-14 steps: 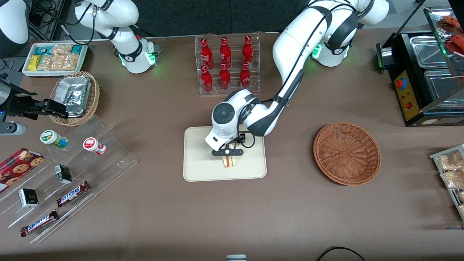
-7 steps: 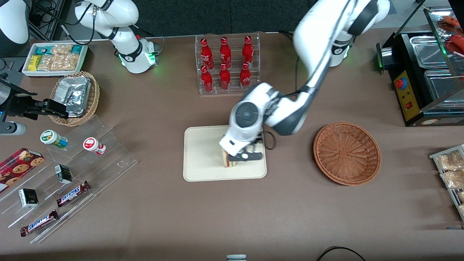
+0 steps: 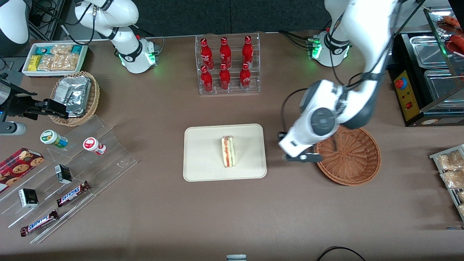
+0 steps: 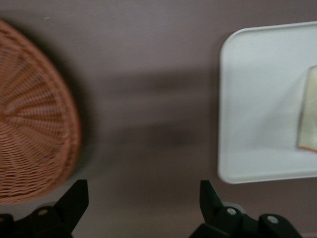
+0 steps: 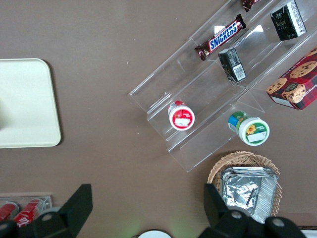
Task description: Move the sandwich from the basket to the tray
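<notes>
The sandwich (image 3: 228, 151), a white-bread wedge with red and green filling, lies alone on the cream tray (image 3: 203, 159); a corner of the sandwich (image 4: 308, 114) and the tray (image 4: 257, 99) show in the left wrist view. My gripper (image 3: 302, 158) hangs open and holds nothing, above the bare table between the tray and the reddish-brown wicker basket (image 3: 347, 153), close to the basket's rim. The basket (image 4: 29, 119) has nothing in it. Through the wrist camera the gripper (image 4: 143, 198) has its two dark fingers wide apart over brown tabletop.
A clear rack of red bottles (image 3: 227, 64) stands farther from the front camera than the tray. A tan basket of foil packets (image 3: 75, 97), a white snack box (image 3: 54, 58) and a clear stepped display (image 3: 69, 174) sit toward the parked arm's end. A black warmer (image 3: 424, 76) stands past the basket.
The gripper let go of the sandwich on the tray, then rose and swung away toward the basket. The sandwich stays on the tray, now uncovered.
</notes>
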